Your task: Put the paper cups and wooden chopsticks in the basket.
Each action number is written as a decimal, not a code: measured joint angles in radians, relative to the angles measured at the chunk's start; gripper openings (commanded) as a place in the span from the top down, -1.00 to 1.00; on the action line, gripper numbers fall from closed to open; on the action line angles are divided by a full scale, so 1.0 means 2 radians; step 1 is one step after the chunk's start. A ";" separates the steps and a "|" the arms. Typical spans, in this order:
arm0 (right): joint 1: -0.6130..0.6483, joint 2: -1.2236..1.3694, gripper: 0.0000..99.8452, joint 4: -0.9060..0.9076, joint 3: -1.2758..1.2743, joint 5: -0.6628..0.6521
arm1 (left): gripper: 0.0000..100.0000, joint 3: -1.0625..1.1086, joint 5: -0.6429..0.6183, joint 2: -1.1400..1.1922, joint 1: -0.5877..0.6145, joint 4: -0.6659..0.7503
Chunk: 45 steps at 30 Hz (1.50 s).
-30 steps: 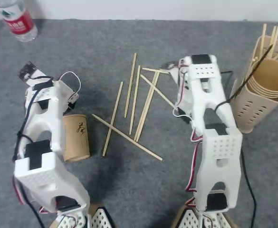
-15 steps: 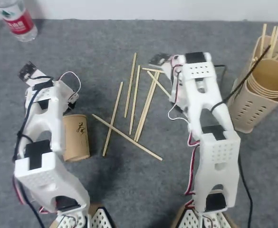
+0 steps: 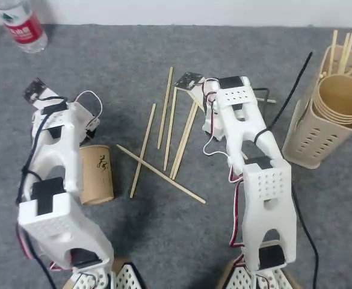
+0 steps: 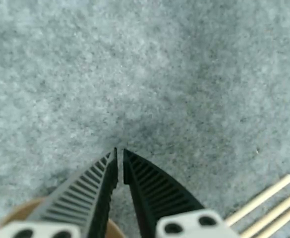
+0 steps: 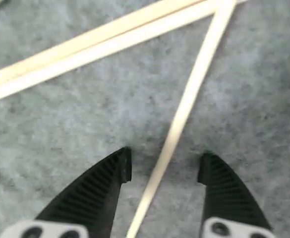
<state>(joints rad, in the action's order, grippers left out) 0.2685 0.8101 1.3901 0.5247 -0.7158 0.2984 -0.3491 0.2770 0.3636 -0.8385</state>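
Observation:
Several wooden chopsticks (image 3: pixel 171 128) lie scattered on the grey carpet mid-table. My right gripper (image 5: pixel 165 162) is open just above the carpet, and one chopstick (image 5: pixel 184 116) runs between its fingers; two more chopsticks (image 5: pixel 100 43) cross farther on. A brown paper cup (image 3: pixel 96 174) lies on its side next to the left arm (image 3: pixel 55 150). My left gripper (image 4: pixel 119 158) is shut with nothing in it, tips at the carpet, the cup's rim (image 4: pixel 16 213) just beneath it. The beige basket (image 3: pixel 325 129) at the right holds stacked paper cups (image 3: pixel 343 96) and some chopsticks (image 3: pixel 341 48).
A plastic water bottle (image 3: pixel 21 25) stands at the far left corner. A black cable (image 3: pixel 287 105) runs from the right arm (image 3: pixel 248 150) past the basket. Bare carpet lies at the front centre and along the back.
The right arm has swung left from beside the basket to the chopstick pile, its gripper now down over one stick. The left arm and the cup have not moved.

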 measured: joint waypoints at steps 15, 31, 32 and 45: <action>-0.008 -0.035 0.99 0.101 0.102 -0.002 | 0.97 0.000 0.000 0.000 0.000 0.000; -0.133 -0.237 0.99 0.160 0.350 0.021 | 0.97 0.000 0.000 0.000 0.000 0.000; -0.149 -0.237 0.99 0.148 0.362 0.038 | 0.97 0.000 0.000 0.000 0.000 0.000; -0.275 -0.163 0.99 -0.054 0.397 0.216 | 0.97 0.000 0.000 0.000 0.000 0.000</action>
<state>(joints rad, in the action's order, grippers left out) -0.2823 0.4849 1.2827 1.3180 -0.2831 0.2984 -0.3491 0.2770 0.3636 -0.8385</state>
